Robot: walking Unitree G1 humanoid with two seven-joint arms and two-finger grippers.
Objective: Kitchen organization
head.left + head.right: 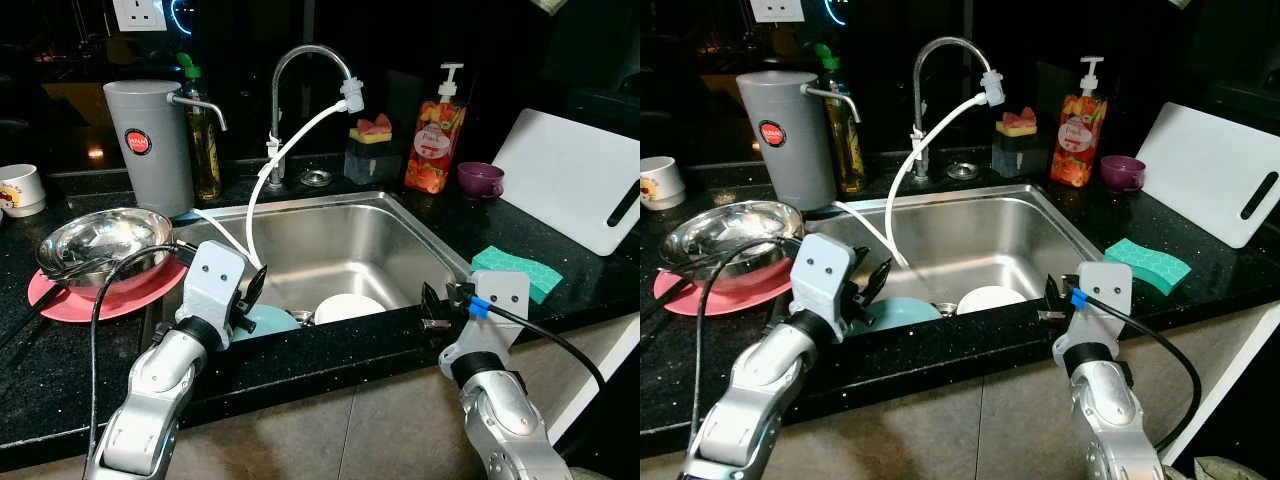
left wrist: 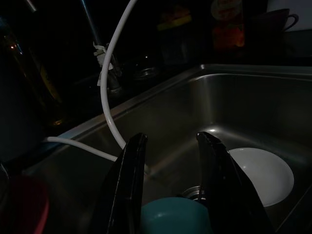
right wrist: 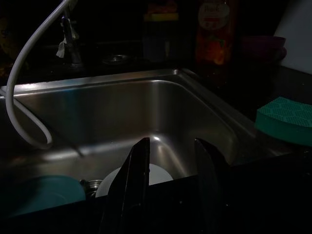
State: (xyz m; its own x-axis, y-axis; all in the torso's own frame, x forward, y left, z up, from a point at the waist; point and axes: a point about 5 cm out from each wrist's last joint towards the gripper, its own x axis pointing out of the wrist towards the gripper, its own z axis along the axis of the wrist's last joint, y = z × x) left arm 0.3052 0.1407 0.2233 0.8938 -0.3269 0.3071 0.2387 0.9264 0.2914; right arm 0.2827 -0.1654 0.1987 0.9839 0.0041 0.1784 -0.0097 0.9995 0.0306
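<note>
A steel sink (image 1: 400, 215) holds a teal dish (image 1: 268, 320) at its near left and a white dish (image 1: 347, 306) beside it near the drain. My left gripper (image 1: 252, 293) hovers open over the sink's near left edge, just above the teal dish (image 2: 175, 215); nothing is between its fingers (image 2: 127, 181). My right gripper (image 1: 432, 305) stands open at the sink's near right corner, above the counter edge, with the white dish (image 3: 153, 174) beyond its fingers (image 3: 136, 183). A green sponge (image 1: 518, 270) lies on the counter just right of it.
A steel bowl (image 1: 104, 243) on a pink plate (image 1: 105, 295) sits left of the sink. Behind are a grey water dispenser (image 1: 150, 145), an oil bottle (image 1: 204, 140), a faucet (image 1: 305, 70) with a white hose (image 1: 285, 160), a soap bottle (image 1: 436, 130), a purple cup (image 1: 480, 179) and a white cutting board (image 1: 575, 190).
</note>
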